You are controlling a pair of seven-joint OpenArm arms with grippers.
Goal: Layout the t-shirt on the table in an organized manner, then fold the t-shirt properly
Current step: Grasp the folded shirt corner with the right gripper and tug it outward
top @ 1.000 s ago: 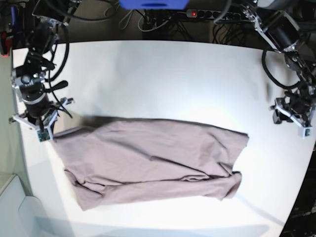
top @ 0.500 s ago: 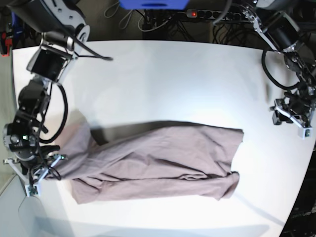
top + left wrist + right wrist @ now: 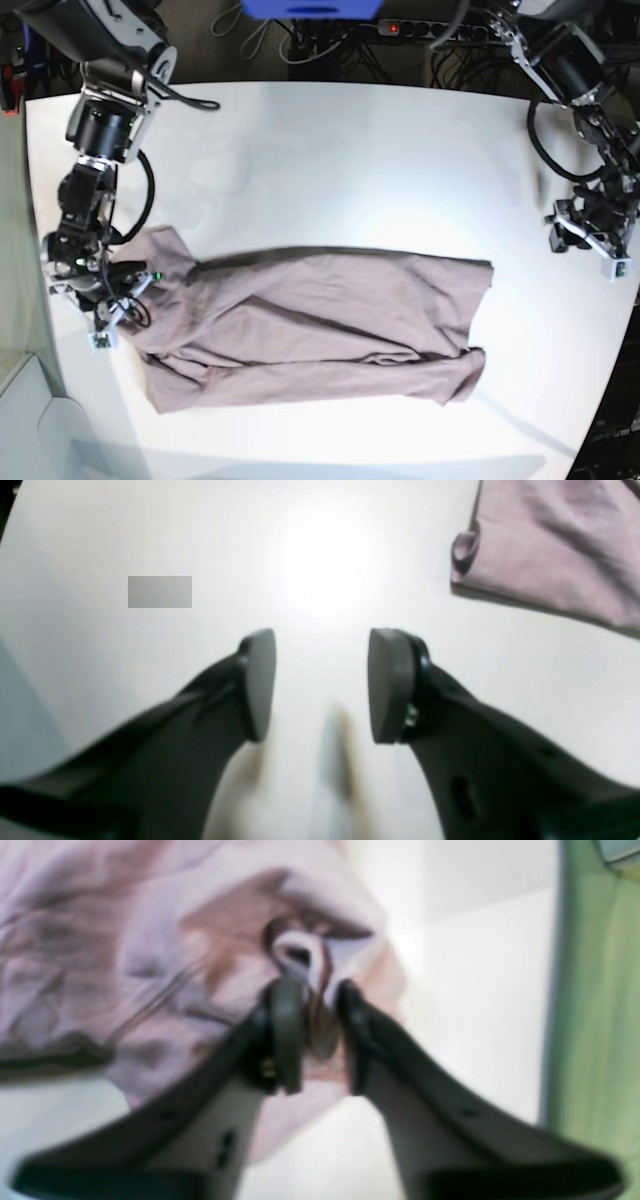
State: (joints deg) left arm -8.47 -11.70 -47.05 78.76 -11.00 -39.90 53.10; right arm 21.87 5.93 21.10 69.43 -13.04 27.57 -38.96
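2 arms are in play, but only the right gripper point(image 3: 315, 1040) is working the t-shirt point(image 3: 320, 325). A second ago it pinched the shirt's end on its own side of the table point(image 3: 330, 160); it then swept that end toward the near edge and has now drawn back, so the cloth stands bunched in a hump beside it instead of lying flat. In the right wrist view a fold of fabric sits between the jaws, which stand slightly parted; the picture is blurred, so I cannot tell whether they still pinch it or have begun to let go. The left gripper point(image 3: 320, 685) has not moved: it hovers spread over bare table, well apart from the shirt's other end. The shirt lies lengthwise across the middle of the table, creased and doubled along its near edge. Judging by this, the layout step is unfinished, and folding has not begun.
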